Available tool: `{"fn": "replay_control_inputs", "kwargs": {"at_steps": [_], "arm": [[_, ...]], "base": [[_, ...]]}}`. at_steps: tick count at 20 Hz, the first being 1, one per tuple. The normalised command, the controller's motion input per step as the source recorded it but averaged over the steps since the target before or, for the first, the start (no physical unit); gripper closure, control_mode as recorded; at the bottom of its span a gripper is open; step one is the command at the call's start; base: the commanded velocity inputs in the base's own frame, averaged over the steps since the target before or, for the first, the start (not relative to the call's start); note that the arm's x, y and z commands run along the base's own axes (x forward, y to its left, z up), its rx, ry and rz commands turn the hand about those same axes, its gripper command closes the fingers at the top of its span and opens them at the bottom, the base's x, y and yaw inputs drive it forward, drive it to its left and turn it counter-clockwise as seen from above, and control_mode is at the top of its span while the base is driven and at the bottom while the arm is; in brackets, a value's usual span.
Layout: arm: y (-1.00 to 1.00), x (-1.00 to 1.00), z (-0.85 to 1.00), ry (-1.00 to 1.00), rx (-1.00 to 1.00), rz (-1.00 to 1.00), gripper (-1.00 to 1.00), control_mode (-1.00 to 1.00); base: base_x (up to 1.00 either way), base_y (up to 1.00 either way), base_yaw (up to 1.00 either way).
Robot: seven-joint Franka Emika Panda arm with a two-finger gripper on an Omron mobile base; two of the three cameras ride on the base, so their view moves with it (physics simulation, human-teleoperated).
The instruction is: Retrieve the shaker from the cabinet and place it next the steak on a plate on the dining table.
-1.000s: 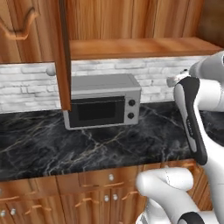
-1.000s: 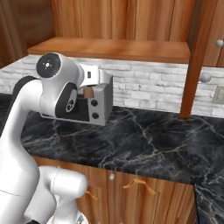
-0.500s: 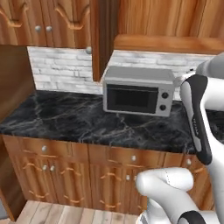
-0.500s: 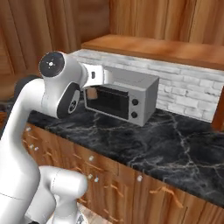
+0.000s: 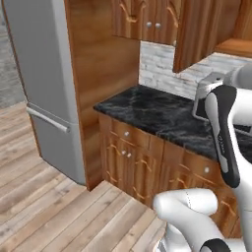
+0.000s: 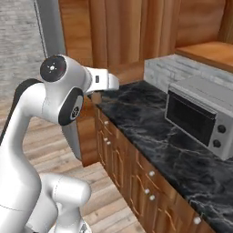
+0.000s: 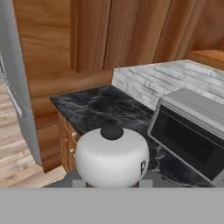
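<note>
Standing tallest in the left base view, a grey refrigerator (image 5: 39, 83) occupies the 9 to 10 o'clock sector, with a full-height reddish-brown wooden side panel (image 5: 98, 74) directly against its right flank. A pale plank floor (image 5: 49, 206) covers the 7 o'clock area. A black white-veined marble counter (image 5: 152, 110) runs from the panel toward 3 o'clock, carried on wooden lower cabinets (image 5: 133, 157) with small handles; upper wall cabinets (image 5: 147, 19) hang at 12 o'clock. The white arm (image 6: 59, 98) rises at 9 o'clock in the right base view, its hand reaching toward the counter's far end. A grey microwave (image 6: 202, 113) stands on the counter at 3 o'clock in that view, backed by a pale stone-tile backsplash (image 7: 148, 83). The shaker (image 7: 111, 159) sits at 6 o'clock in the hand view, right at the hand and above the counter edge. Its pale rounded top has a dark centre spot and a letter P on the side. The jaws are spread to the shaker's width and grip it; the fingertips show on either side of its base.
</note>
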Motion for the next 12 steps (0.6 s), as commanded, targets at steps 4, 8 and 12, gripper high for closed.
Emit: {"fn": "replay_control_inputs", "kwargs": {"at_steps": [4,8,12], "arm": [[0.00,0.00,0.00,0.00,0.00,0.00,1.00,1.00],[0.00,0.00,0.00,0.00,0.00,0.00,1.00,1.00],[0.00,0.00,0.00,0.00,0.00,0.00,1.00,1.00]], "base": [[-0.41,0.00,0.80],[-0.32,0.00,0.76],[-0.25,0.00,0.74]]}}
